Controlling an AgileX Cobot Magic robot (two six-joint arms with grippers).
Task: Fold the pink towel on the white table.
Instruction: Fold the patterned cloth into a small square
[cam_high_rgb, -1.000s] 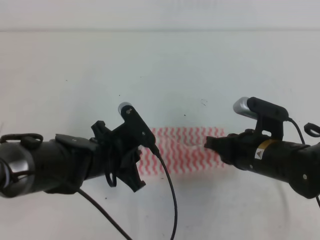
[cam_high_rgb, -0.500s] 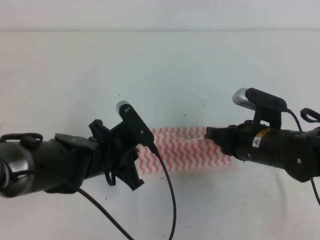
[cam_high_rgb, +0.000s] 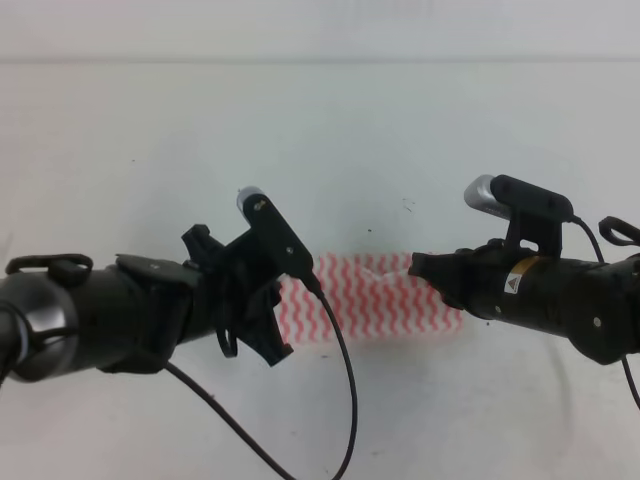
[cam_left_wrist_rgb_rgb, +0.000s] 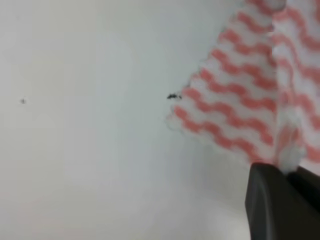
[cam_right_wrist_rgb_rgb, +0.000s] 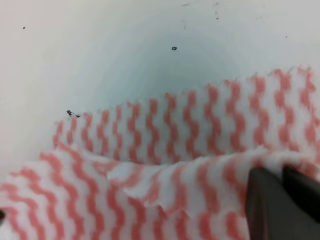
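Pink towel (cam_high_rgb: 385, 300) lying mid-table on the white table (cam_high_rgb: 320, 130), just below centre of the exterior high view, long axis running 9 to 3 o'clock. Upper layer rumpled and lifted along the 12 o'clock edge, flat striped layer under it.

Left gripper (cam_high_rgb: 262, 335) at the towel's 9 o'clock end, covering that end in the high view. Left wrist view: dark fingertips (cam_left_wrist_rgb_rgb: 280, 200) at 5 o'clock of frame, pressed together with a white tuft of towel (cam_left_wrist_rgb_rgb: 240, 100) caught between them. Clamped on the towel edge, narrow. Towel corner spreading toward 12 to 1 o'clock of that frame, tiny dark speck (cam_left_wrist_rgb_rgb: 173, 96) on the table (cam_left_wrist_rgb_rgb: 75, 125) just beside the corner at its 9 o'clock side.

Right gripper (cam_high_rgb: 418, 268) at the towel's 2 o'clock corner, tip touching cloth. Right wrist view: fingers (cam_right_wrist_rgb_rgb: 270, 205) at 5 o'clock of frame, close together, raised fold of towel (cam_right_wrist_rgb_rgb: 150, 150) running into them. Pinched on the top layer, narrow. Lower layer lying flat behind the fold toward 12 o'clock, bare table (cam_right_wrist_rgb_rgb: 100, 50) beyond with a few dark specks.

Black cable (cam_high_rgb: 340, 380) hanging from the left wrist down to 6 o'clock, crossing the towel's 9 o'clock end.
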